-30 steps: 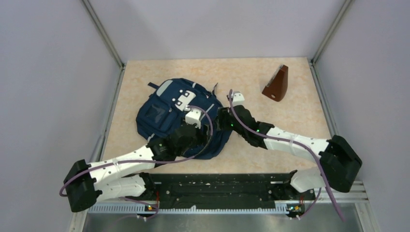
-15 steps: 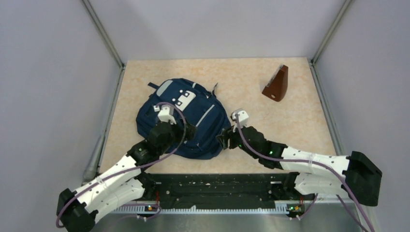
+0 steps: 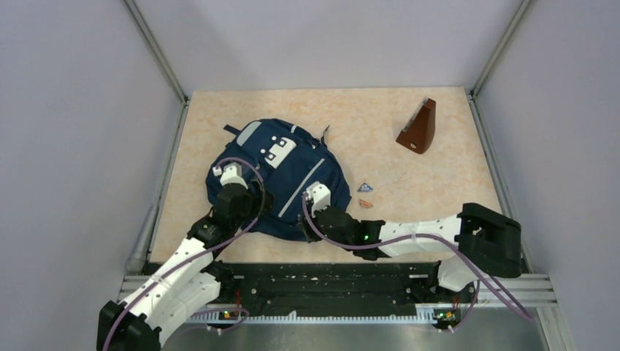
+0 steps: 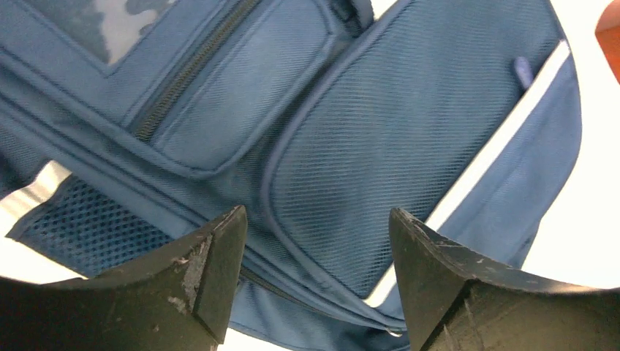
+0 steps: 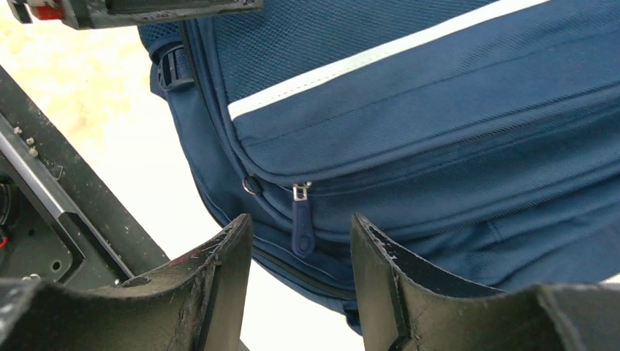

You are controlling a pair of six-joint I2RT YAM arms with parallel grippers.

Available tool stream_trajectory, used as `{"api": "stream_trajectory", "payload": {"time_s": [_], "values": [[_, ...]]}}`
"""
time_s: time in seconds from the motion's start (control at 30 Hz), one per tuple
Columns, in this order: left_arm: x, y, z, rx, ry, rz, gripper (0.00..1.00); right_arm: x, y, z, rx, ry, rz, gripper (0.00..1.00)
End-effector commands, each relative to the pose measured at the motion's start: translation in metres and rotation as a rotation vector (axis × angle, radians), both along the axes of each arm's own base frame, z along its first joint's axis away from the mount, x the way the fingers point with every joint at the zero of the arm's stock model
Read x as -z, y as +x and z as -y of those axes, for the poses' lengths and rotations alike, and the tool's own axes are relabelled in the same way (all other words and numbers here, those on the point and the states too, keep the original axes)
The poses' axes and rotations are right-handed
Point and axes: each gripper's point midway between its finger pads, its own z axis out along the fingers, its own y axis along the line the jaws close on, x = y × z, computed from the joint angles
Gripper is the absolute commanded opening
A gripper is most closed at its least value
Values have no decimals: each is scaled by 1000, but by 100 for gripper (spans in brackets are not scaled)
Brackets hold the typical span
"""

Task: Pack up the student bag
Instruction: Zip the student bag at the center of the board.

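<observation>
The left gripper [image 4: 314, 216] hovers wide open and empty over the front pockets of the bag [image 3: 281, 175], which lies flat on the left-centre of the surface [image 3: 409, 183]. The right arm reaches low along the near edge. Its right gripper [image 5: 301, 219] is half open, and the zipper pull [image 5: 302, 234] points lengthwise between the jaws, ungripped.

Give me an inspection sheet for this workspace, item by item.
Surface: beige table, bare parts look clean.
Job's things: student bag lies front up; visible zips closed.
Clutter: brown wedge at far right; two small scraps right of the bag.
Grippers: left gripper open over the bag's front; right gripper open, zipper pull in line between its jaws.
Cables: purple cables loop along both arms.
Surroundings: grey walls, metal frame posts.
</observation>
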Motion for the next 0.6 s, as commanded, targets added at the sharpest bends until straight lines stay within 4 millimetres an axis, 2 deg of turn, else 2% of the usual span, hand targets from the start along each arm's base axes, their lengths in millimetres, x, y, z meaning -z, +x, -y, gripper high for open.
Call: {"api": "stream_trajectory", "payload": {"time_s": [0.0, 0.33, 0.4, 0.57], "values": [[4, 4, -4, -11, -31, 15, 72, -14, 4, -22, 36, 33, 23, 49], [15, 9, -13, -38, -41, 17, 60, 17, 14, -24, 101, -98, -3, 42], [16, 11, -13, -39, -46, 21, 51, 22, 15, -23, 116, -111, -9, 39], [21, 16, -12, -34, -49, 9, 49, 26, 18, -21, 146, -123, -13, 24]]}}
